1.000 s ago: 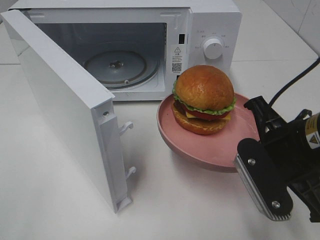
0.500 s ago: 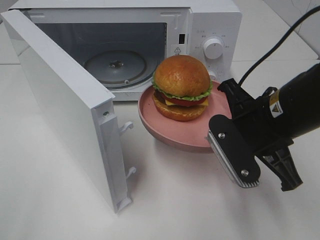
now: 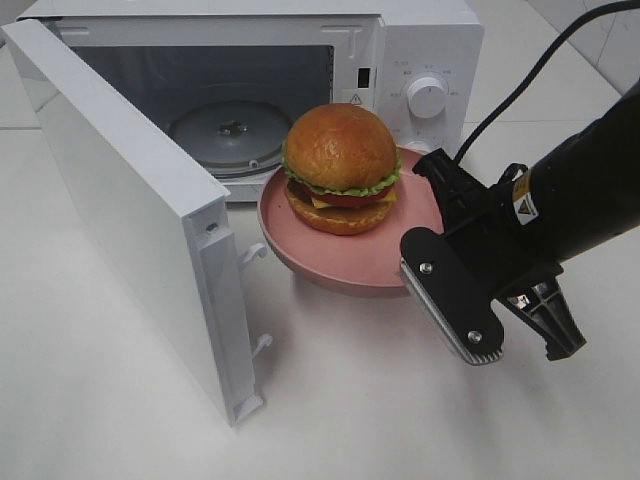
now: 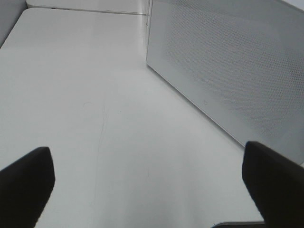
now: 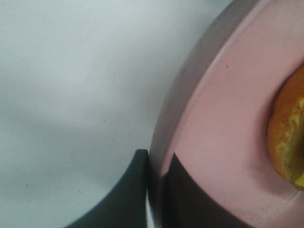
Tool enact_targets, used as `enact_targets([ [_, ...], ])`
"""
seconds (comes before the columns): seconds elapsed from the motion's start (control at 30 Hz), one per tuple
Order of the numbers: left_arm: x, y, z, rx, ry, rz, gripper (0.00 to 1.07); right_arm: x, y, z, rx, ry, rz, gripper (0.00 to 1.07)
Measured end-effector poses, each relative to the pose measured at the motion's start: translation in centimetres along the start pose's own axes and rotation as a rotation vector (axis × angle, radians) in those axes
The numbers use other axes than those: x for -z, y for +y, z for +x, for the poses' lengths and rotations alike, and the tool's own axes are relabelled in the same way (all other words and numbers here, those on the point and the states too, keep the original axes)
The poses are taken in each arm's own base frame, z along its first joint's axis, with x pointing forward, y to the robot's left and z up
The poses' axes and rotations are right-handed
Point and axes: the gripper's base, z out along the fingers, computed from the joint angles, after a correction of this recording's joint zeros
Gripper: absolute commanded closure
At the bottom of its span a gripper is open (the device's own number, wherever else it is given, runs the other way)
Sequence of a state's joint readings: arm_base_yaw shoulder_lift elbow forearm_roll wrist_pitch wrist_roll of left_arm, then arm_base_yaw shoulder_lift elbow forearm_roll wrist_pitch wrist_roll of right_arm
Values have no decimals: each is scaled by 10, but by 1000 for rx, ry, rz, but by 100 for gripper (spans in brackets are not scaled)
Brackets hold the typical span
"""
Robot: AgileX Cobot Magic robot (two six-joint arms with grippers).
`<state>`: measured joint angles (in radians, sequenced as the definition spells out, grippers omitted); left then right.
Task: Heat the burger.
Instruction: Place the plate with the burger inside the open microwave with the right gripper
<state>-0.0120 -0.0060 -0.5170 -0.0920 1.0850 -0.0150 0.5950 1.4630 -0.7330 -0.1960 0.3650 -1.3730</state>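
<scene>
The white table is occupied by a white microwave, whose door is swung wide. Just before the open cavity a pink plate is held by its rim, pinched between the jaws of the right gripper. The burger is seated upright on that plate. The left gripper is seen with fingers spread wide above bare tabletop, beside the door.
</scene>
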Motion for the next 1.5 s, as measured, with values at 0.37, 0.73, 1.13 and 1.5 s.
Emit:
enact_targets([
  [0.37, 0, 0, 0, 0, 0, 0, 7, 2, -8, -14, 58, -26, 59, 107],
  [0.73, 0, 0, 0, 0, 0, 0, 7, -17, -28, -17, 60, -21, 39, 107],
  [1.13, 0, 0, 0, 0, 0, 0, 7, -26, -55, -23, 81, -51, 41, 107],
  [1.5, 0, 0, 0, 0, 0, 0, 7, -33, -73, -30, 124, -110, 11, 107],
])
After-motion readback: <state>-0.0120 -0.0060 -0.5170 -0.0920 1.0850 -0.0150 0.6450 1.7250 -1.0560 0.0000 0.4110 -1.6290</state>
